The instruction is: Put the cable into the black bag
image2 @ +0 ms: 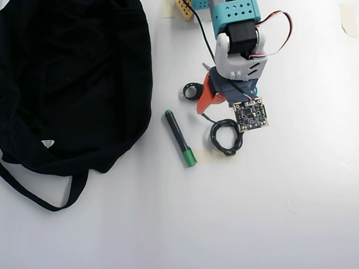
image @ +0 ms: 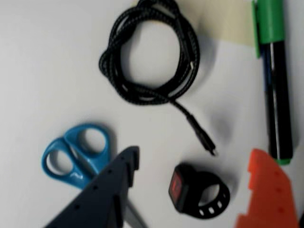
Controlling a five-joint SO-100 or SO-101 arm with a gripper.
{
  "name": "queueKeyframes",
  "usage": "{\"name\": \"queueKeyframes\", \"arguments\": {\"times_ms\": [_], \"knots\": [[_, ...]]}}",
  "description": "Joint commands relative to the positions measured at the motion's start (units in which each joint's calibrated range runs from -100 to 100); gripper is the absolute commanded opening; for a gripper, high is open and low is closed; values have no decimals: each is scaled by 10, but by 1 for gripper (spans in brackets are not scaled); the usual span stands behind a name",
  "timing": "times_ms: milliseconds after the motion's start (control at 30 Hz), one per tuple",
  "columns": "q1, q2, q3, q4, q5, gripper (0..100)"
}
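Hand: the hand (image: 190, 190) hangs above the worktop (image2: 300, 201) with its dark finger and orange finger spread wide and nothing between them; in the overhead view it sits just short of the coil.
Cable: the cable (image: 151, 56) lies flat on the white worktop as a small twisted coil, its plug end trailing toward the hand; the overhead view shows it (image2: 225, 137) partly under the wrist camera board.
Bag: the black bag (image2: 65, 79) lies well apart, at the left of the overhead view — large, limp, with its strap looping below.
Neighbours: blue scissors (image: 76, 154) under the dark finger, a small black ring-shaped piece (image: 199, 191) between the fingers, and a green-capped marker (image: 274, 80) to the right in the wrist view.
Handling: probably light, braided and floppy — the loops may spring apart or dangle when lifted.
Where to hold: likely across the doubled strands at the coil's lower edge, so that several turns are pinched together, not the loose tail.
Risk: closing where the hand now hovers would catch the ring piece instead.
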Motion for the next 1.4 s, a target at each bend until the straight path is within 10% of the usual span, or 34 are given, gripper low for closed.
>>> {"name": "queueKeyframes", "arguments": {"times_ms": [0,1367], "knots": [[1,24,-57,-8,-2,30],[19,257,-168,-82,-48,30]]}}
